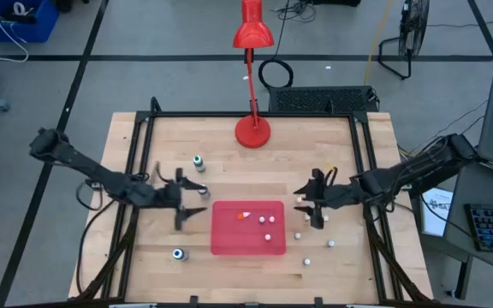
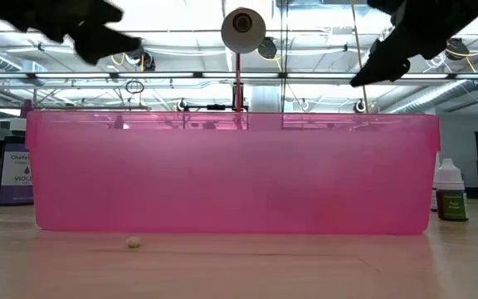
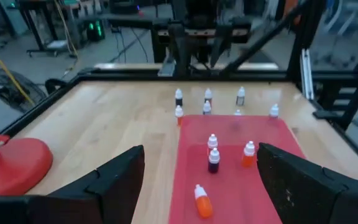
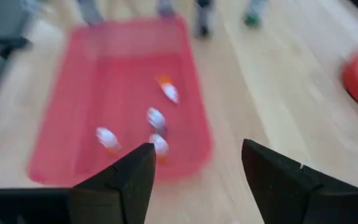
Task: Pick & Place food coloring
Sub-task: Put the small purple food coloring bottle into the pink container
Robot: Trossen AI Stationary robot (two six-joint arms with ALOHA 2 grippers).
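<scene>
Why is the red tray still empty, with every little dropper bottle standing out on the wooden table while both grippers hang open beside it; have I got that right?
Not quite: the red tray is not empty. The left wrist view shows several dropper bottles inside it, one orange bottle lying on its side. Others do stand on the wooden table, and the left gripper and right gripper are both open beside the tray.

Red tray (image 1: 229,244), red lamp (image 1: 252,34), white-capped bottles (image 3: 213,142), pale wooden table (image 1: 221,171).
</scene>
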